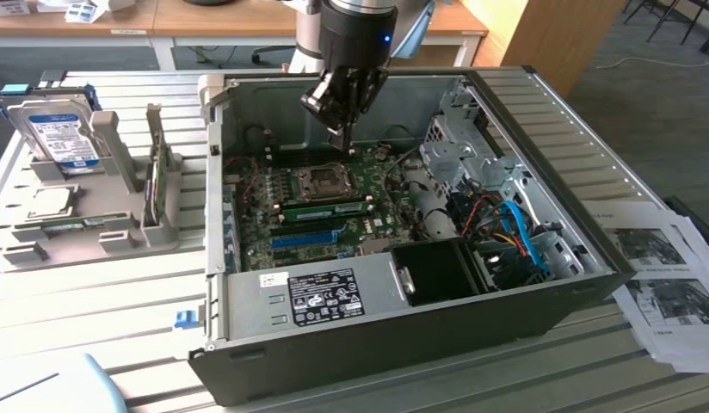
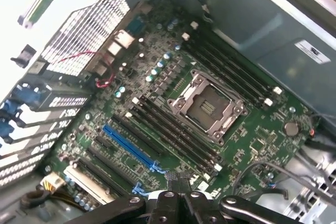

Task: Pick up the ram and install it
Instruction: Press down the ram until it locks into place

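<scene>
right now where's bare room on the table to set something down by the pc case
Free: the slatted table strip between the grey holder tray and the case, and the table's near edge in front of the case. Crowded: the tray with the hard drive, the papers at the exterior view's right, and inside the case around the motherboard.

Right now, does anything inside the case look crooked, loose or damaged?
Nothing stands out. The ram looks level in its slot beside the CPU socket, with the shut gripper above the board. Loose printed sheets lie beside the case at the exterior view's right.
</scene>
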Available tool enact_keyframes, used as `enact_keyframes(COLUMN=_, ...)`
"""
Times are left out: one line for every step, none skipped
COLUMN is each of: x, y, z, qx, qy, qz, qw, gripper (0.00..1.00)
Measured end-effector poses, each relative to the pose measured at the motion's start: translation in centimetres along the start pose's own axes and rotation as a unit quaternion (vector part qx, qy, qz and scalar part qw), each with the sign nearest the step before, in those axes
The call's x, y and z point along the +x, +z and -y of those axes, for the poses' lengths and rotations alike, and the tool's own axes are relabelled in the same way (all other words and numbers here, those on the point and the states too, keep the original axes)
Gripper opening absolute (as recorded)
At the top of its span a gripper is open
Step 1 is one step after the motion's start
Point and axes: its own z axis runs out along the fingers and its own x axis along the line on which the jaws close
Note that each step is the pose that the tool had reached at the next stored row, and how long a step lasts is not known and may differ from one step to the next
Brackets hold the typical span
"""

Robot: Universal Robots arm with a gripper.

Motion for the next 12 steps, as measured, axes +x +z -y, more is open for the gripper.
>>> enact_keyframes(x=0.0, y=0.0, z=0.0, qx=-0.0003, qy=0.009, qz=0.0001, qw=1.0, gripper=0.09)
enact_keyframes(x=0.0, y=0.0, z=0.0, qx=-0.0006, qy=0.017, qz=0.0002, qw=0.9999, gripper=0.09)
enact_keyframes(x=0.0, y=0.0, z=0.0, qx=-0.0008, qy=0.026, qz=0.0003, qw=0.9997, gripper=0.09)
enact_keyframes(x=0.0, y=0.0, z=0.0, qx=-0.0011, qy=0.034, qz=0.0003, qw=0.9994, gripper=0.09)
enact_keyframes(x=0.0, y=0.0, z=0.0, qx=-0.0014, qy=0.043, qz=0.0004, qw=0.9991, gripper=0.09)
enact_keyframes(x=0.0, y=0.0, z=0.0, qx=-0.0017, qy=0.052, qz=0.0006, qw=0.9986, gripper=0.09)
enact_keyframes(x=0.0, y=0.0, z=0.0, qx=-0.002, qy=0.061, qz=0.0006, qw=0.9981, gripper=0.09)
enact_keyframes(x=0.0, y=0.0, z=0.0, qx=-0.0023, qy=0.069, qz=0.0007, qw=0.9976, gripper=0.09)
enact_keyframes(x=0.0, y=0.0, z=0.0, qx=-0.0026, qy=0.078, qz=0.0008, qw=0.9969, gripper=0.09)
enact_keyframes(x=0.0, y=0.0, z=0.0, qx=-0.0029, qy=0.087, qz=0.0009, qw=0.9962, gripper=0.09)
enact_keyframes(x=0.0, y=0.0, z=0.0, qx=-0.0032, qy=0.095, qz=0.001, qw=0.9955, gripper=0.09)
enact_keyframes(x=0.0, y=0.0, z=0.0, qx=-0.0035, qy=0.104, qz=0.0011, qw=0.9946, gripper=0.09)
